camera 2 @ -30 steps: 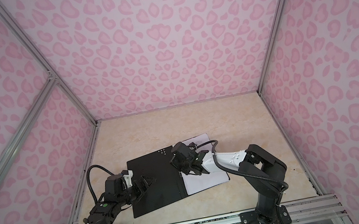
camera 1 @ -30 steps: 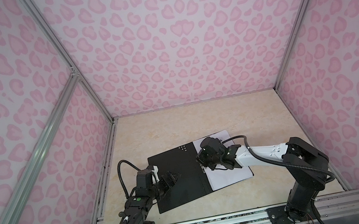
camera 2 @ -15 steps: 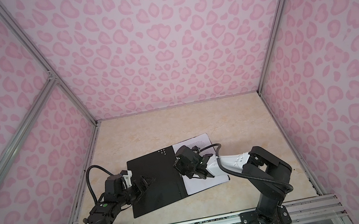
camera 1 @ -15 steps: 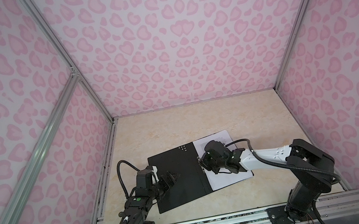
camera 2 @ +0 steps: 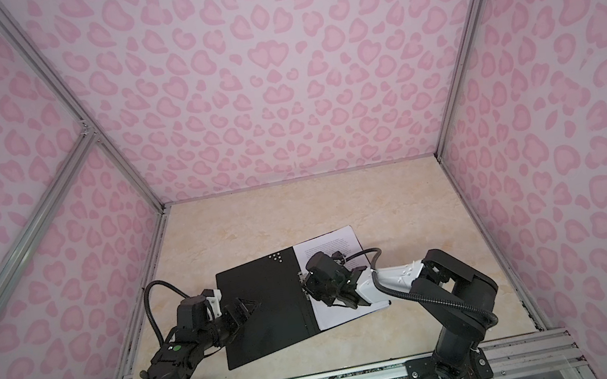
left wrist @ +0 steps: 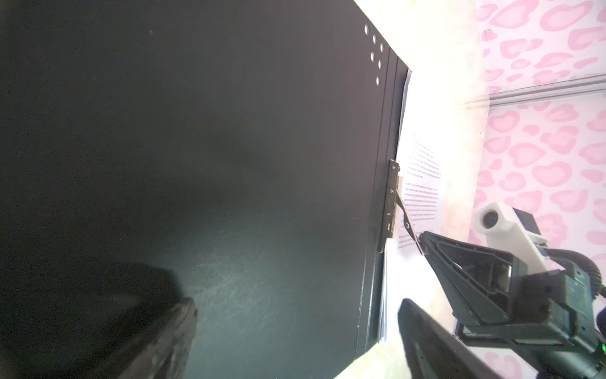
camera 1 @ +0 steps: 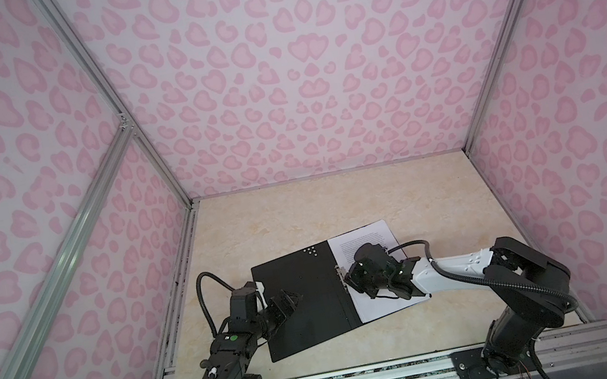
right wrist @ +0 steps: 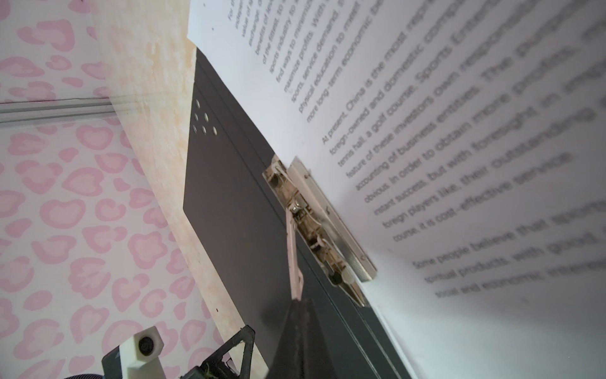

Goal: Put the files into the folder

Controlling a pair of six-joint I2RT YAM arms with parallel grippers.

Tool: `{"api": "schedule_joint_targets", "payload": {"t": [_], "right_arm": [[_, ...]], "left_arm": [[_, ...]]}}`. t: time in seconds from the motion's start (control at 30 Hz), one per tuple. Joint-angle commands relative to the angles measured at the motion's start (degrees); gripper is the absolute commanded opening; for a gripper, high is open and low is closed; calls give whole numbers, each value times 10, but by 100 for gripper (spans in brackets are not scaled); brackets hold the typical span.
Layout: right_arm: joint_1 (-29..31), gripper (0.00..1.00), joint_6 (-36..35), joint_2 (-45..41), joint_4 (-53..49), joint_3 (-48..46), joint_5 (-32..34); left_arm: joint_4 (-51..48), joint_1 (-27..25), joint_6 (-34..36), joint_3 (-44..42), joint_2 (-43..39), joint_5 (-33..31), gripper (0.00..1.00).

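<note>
Pink heart-print walls (camera 1: pixel 294 74), beige marble bench (camera 1: pixel 298 216). Open folder (camera 1: pixel 306 308) flat on bench; files (camera 1: pixel 365 236) stacked on right half, edge under metal clip (right wrist: pixel 323 226). Right claw (right wrist: pixel 296 305) clenched on raised clip lever (right wrist: pixel 292 249). Left claw (camera 1: pixel 289 297) spread wide above left cover, grasping nothing. Likely step: locking clip. Press lever flat along spine, slowly; keep sheets square; pin cover against sliding.

Left arm (camera 1: pixel 233 350) is looking mostly matte black with a green dot (camera 1: pixel 234 338), right arm (camera 1: pixel 521 287) is sporting a white forearm shell (camera 1: pixel 454 263), both are carrying ribbed black cables (camera 1: pixel 200 297).
</note>
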Motion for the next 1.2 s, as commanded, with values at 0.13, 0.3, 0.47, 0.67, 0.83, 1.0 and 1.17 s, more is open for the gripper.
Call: {"api": "schedule_joint_targets", "payload": {"t": [0.13, 0.3, 0.47, 0.67, 0.83, 1.0, 1.17], "right_arm": [[-1, 0, -19, 13, -45, -16, 13], [-2, 0, -46, 7, -7, -40, 13], [-9, 0, -87, 0, -14, 0, 2], [-13, 5, -104, -17, -24, 29, -16], [-30, 34, -190, -35, -56, 67, -28], [-70, 54, -388, 14, -167, 175, -63], [-111, 70, -523, 40, -224, 204, -57]], "left_arm": [[-12, 1, -3, 4, -4, -11, 97], [-14, 1, -1, 4, -2, -12, 97], [-11, 2, -1, 7, 8, -13, 97], [-11, 3, -2, 11, 8, -9, 97], [-12, 2, 5, 25, 15, 3, 97], [6, 3, 7, 28, 35, 27, 97], [3, 3, 13, 32, 44, 28, 97]]}}
